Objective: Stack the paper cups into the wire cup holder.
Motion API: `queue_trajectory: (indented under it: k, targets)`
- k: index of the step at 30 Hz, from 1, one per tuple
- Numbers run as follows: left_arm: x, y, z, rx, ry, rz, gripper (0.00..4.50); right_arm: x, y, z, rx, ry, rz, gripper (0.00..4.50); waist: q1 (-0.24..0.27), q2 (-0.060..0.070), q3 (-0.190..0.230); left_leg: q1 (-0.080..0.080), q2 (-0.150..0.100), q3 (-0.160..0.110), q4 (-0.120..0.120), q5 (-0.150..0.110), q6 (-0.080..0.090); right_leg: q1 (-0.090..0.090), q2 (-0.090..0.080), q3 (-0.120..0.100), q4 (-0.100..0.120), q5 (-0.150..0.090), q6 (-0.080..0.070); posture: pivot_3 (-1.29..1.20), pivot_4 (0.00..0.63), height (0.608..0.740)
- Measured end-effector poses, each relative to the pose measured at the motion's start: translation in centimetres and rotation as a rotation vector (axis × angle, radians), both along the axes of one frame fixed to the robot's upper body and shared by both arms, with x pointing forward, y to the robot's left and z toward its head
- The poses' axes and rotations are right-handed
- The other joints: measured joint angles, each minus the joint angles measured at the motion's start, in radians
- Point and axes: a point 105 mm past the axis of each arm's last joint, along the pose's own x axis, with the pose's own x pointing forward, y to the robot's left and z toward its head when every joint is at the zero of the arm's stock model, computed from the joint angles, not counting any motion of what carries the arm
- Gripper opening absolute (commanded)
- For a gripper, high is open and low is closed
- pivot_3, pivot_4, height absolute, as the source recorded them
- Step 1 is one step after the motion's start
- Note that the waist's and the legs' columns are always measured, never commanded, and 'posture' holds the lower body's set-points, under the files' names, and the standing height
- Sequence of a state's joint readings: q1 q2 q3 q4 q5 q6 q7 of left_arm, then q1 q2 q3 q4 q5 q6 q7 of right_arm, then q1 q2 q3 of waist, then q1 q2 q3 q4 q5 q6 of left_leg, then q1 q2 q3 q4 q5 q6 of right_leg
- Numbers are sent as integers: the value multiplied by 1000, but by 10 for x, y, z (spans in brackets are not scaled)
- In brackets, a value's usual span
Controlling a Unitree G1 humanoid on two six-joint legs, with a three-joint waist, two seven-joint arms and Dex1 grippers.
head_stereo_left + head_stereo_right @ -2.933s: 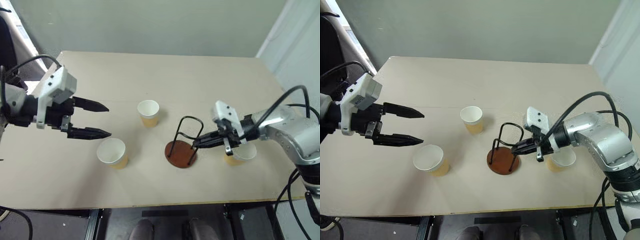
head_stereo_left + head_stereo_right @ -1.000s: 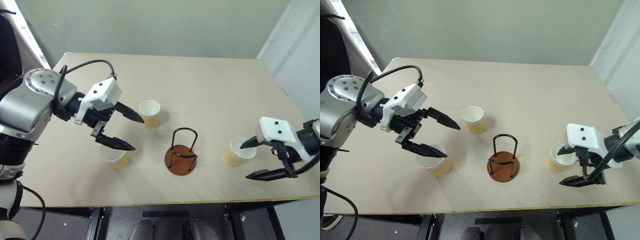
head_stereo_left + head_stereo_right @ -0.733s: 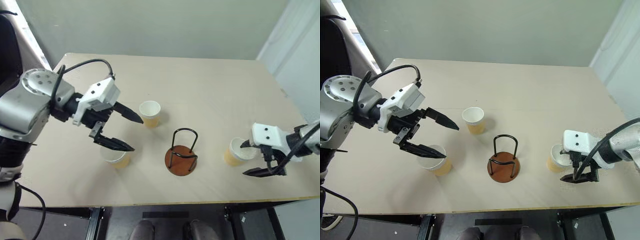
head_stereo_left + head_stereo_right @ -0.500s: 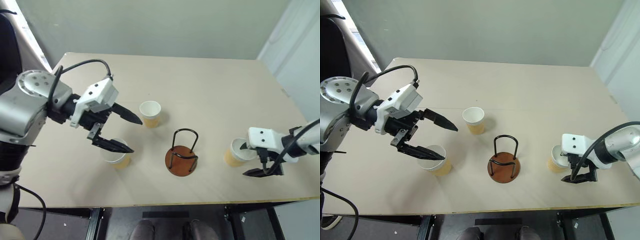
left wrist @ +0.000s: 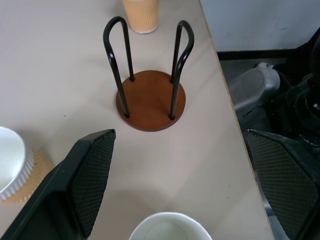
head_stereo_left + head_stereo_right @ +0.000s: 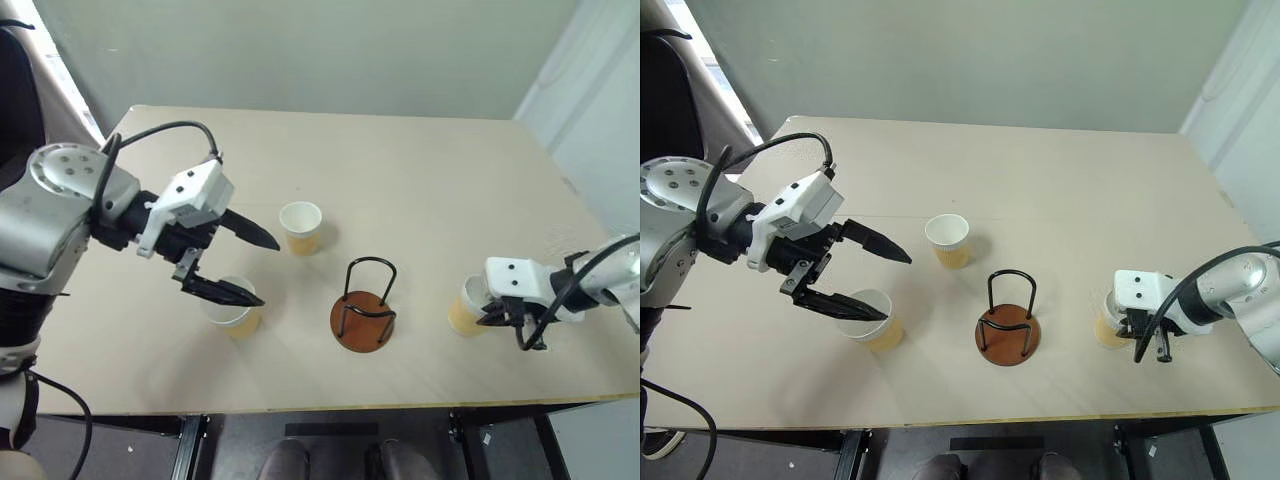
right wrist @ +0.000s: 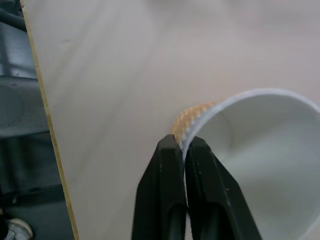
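Right gripper (image 7: pixel 182 150) fingers clamped on rim of right paper cup (image 6: pixel 465 306), right of wire cup holder (image 6: pixel 362 308); lift straight, lower between loops. Left gripper (image 6: pixel 250 268) fingers apart over near-left cup (image 6: pixel 868 318) on surface (image 6: pixel 420 190)

The wire cup holder (image 6: pixel 362 305) stands mid-surface with bare surface (image 6: pixel 430 200) all around it, so my way to it from either side is open. One paper cup (image 6: pixel 300 226) sits just behind it to my left; another (image 6: pixel 232 310) sits below my spread left pincer (image 6: pixel 255 270).
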State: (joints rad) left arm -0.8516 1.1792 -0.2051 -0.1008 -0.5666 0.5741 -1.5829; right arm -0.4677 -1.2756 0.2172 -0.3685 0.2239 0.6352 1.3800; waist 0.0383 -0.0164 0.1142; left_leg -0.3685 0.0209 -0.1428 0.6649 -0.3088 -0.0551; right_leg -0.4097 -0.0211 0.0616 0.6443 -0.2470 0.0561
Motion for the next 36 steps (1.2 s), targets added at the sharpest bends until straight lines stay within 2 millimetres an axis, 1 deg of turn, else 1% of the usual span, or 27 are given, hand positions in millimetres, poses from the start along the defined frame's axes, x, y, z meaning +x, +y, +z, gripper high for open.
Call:
queue_trajectory:
  k: [1, 5, 6, 7, 8, 9, 11, 15, 17, 23, 30, 33, 36]
  targets:
    - [1, 3, 0, 8, -3, 15, 4500, -1, 1, 6, 12, 5, 9, 38, 0, 0, 0, 0, 0, 1, 0, 0, 0, 0, 0, 0, 0, 0, 0, 0, 150, 740]
    - [4, 7, 0, 14, -6, 38, 4500, -1, 16, 63, 99, -98, 72, 38, -2, 1, 0, 0, 0, 1, 0, 0, 0, -1, 0, 1, 0, 0, 0, 0, 150, 740]
    - [4, 7, 0, 14, -7, 37, 4500, -2, 20, 73, 119, -119, 94, 38, -3, 0, 0, 0, 0, 1, -1, 0, 0, -1, 1, 1, 0, 0, -1, 0, 150, 740]
    - [4, 8, -1, 14, -6, 42, 4500, -3, 31, 85, 163, -139, 136, 38, -4, 0, 0, 1, 0, 1, -1, 0, 0, -1, 1, 1, 0, -1, -1, 0, 150, 740]
    - [5, 8, -1, 14, -7, 44, 4500, -3, 40, 93, 199, -156, 174, 38, -5, 0, 0, 1, 0, 1, -1, 0, 0, -1, 1, 1, 0, -1, -1, 0, 150, 740]
    - [6, 8, -2, 13, -8, 46, 4500, -4, 54, 103, 242, -179, 230, 38, -9, 0, 0, 1, 0, 2, 0, 0, 0, -1, 1, 1, 1, -1, -1, 0, 150, 740]
    - [7, 8, -3, 18, -13, 49, 4500, -7, 71, 111, 271, -197, 306, 38, -11, 1, 0, 1, 0, 1, 0, 0, 0, -2, 1, 1, 1, -1, -1, 0, 150, 740]
    - [8, 8, -3, 20, -8, 57, 4500, -12, 95, 119, 331, -173, 397, 38, -9, 1, 0, -1, 0, 0, -1, 0, 0, -3, 1, 0, 0, -1, -1, 0, 150, 740]
    - [6, 6, -2, 17, -3, 58, 4500, -15, 102, 119, 338, -160, 426, 38, -8, 1, 0, -2, 0, -1, 0, 0, 0, -3, 1, -1, 0, -1, -1, 0, 150, 740]
    - [-2, -1, 2, 13, -4, 51, 4500, -18, 114, 107, 330, -119, 469, 38, -7, 1, 0, -4, 0, -3, 0, 0, -1, -3, 1, -1, 0, -1, -1, 0, 150, 740]
    - [-4, 0, 1, 2, 8, 59, 4500, -16, 117, 93, 295, -99, 471, 38, -7, 1, 0, -4, 0, -3, 1, 0, -1, -3, 1, -1, 0, -1, -1, 0, 150, 740]
    - [-5, 1, 3, 3, 0, 61, 4500, -14, 116, 89, 281, -96, 462, 537, -8, 1, 0, -4, 0, -2, 1, 0, -1, -3, 1, -1, 0, -1, -1, 0, 150, 740]
    - [-5, 3, 4, 11, -3, 69, 4500, -13, 116, 86, 271, -95, 452, 1515, -9, 1, 0, -4, 0, -3, 1, 0, -1, -3, 1, -1, 0, -1, -1, 0, 150, 740]
